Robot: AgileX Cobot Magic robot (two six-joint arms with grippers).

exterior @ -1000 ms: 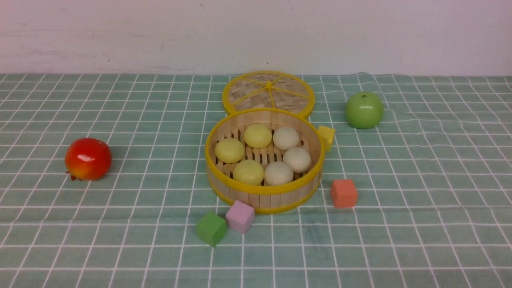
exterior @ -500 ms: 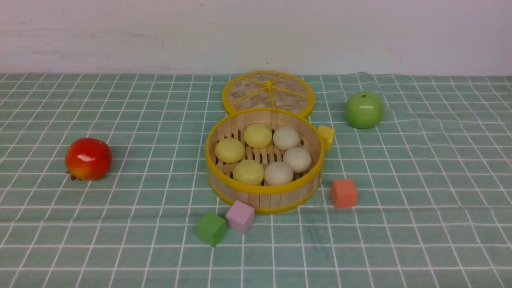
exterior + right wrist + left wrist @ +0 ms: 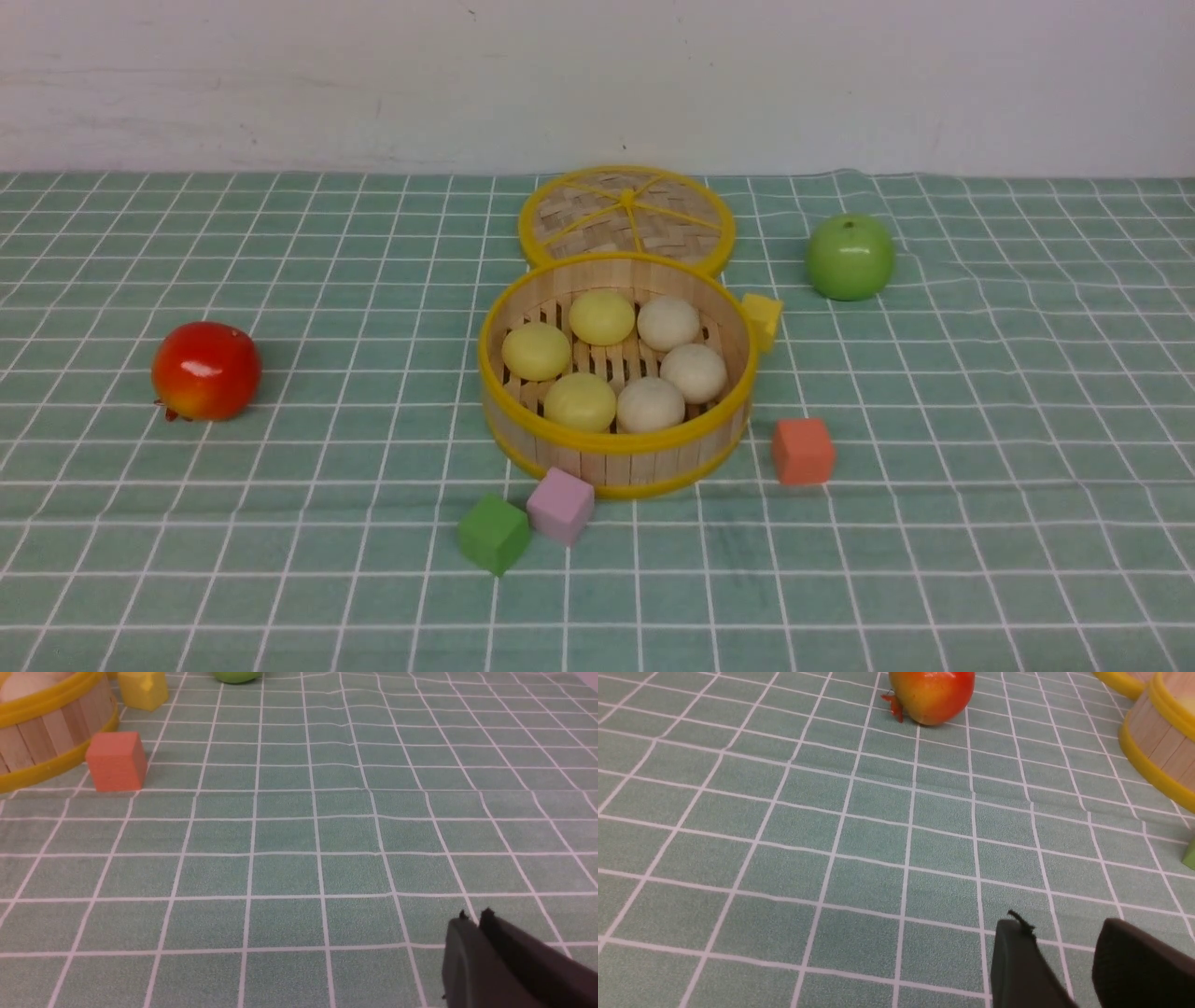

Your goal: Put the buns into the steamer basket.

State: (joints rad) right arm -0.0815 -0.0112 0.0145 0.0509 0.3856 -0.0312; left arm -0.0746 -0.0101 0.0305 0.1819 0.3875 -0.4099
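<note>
Buns (image 3: 616, 362), six, sit dome-up inside the steamer basket (image 3: 616, 446): three pale yellow on the robot's left half, three off-white on the right. Round things, no long axis or heading to note. Basket stands upright at mid-cloth, the woven lid (image 3: 625, 217) flat just behind it. Pink cube (image 3: 560, 505) touches the basket's near wall, green cube (image 3: 493, 533) beside it; orange cube (image 3: 803, 451) and yellow cube (image 3: 762, 317) flank the right side. Red pomegranate (image 3: 206, 371) well left, green apple (image 3: 850, 257) well right.

Left gripper (image 3: 1069, 952) low over bare cloth, fingers slightly apart, empty. Right gripper (image 3: 474, 938) closed, empty.

Nothing has shifted since the earlier frames.
</note>
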